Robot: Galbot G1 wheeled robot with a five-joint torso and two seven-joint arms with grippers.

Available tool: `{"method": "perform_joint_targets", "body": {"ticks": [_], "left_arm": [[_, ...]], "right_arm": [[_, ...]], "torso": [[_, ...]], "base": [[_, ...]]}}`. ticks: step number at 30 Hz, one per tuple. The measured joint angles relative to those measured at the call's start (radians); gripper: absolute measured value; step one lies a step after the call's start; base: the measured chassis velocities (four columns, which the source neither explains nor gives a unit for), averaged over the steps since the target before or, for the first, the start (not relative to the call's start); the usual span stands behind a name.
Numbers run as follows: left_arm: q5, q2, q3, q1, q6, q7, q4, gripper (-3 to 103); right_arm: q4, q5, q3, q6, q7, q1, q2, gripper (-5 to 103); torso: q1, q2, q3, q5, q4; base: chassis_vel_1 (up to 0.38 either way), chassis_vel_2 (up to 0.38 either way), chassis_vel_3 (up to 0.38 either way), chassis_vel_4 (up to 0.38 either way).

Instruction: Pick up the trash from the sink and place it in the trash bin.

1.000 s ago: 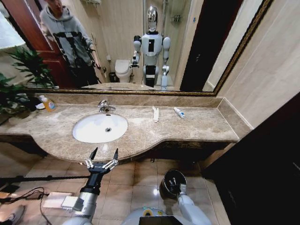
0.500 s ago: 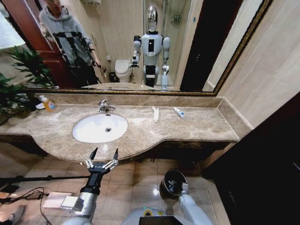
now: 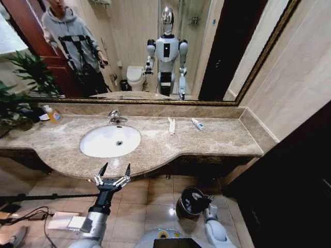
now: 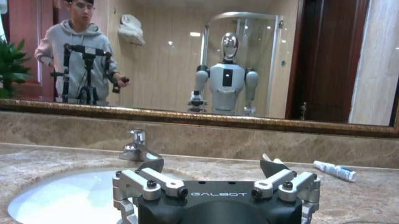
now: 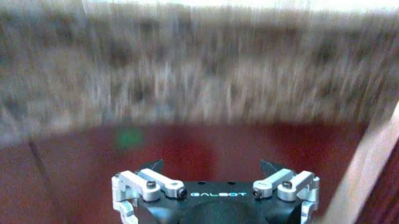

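The white oval sink (image 3: 103,144) with its chrome faucet (image 3: 116,118) sits in the beige marble counter. On the counter to its right lie a flat white packet (image 3: 171,125) and a white tube with blue marks (image 3: 197,124); the tube (image 4: 333,170) is also in the left wrist view. My left gripper (image 3: 114,173) hangs open in front of the counter's edge, above the sink's level, holding nothing. The black trash bin (image 3: 187,204) stands on the floor at lower right. My right arm (image 3: 213,230) is just right of the bin, and its gripper (image 5: 212,164) is open with nothing in it.
An orange-yellow bottle (image 3: 53,114) stands at the counter's far left beside a plant (image 3: 20,88). A large mirror (image 3: 155,51) backs the counter. A dark cabinet (image 3: 289,181) closes off the right side. Cables and a white box (image 3: 59,219) lie on the tiled floor at left.
My right arm has risen, with only a small shift to the side. The left gripper has not moved.
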Motion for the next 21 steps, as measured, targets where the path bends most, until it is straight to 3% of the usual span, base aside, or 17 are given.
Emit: {"method": "perform_joint_targets", "body": {"ticks": [10, 16, 21], "left_arm": [[0.000, 0.000, 0.000, 0.000, 0.000, 0.000, 0.000, 100], [0.000, 0.000, 0.000, 0.000, 0.000, 0.000, 0.000, 100], [0.000, 0.000, 0.000, 0.000, 0.000, 0.000, 0.000, 100]], "right_arm": [[0.388, 0.020, 0.054, -0.029, 0.017, -0.166, 0.009, 100], [0.545, 0.005, 0.041, -0.150, 0.038, -0.099, 0.001, 100], [0.577, 0.062, 0.020, -0.239, 0.003, -0.015, -0.076, 100]], "torso": [[0.000, 0.000, 0.000, -0.0002, -0.0003], [0.000, 0.000, 0.000, 0.0001, -0.0001], [0.000, 0.000, 0.000, 0.0001, -0.0001]], "base": [[0.000, 0.000, 0.000, 0.000], [0.000, 0.000, 0.000, 0.000], [0.000, 0.000, 0.000, 0.000]]}}
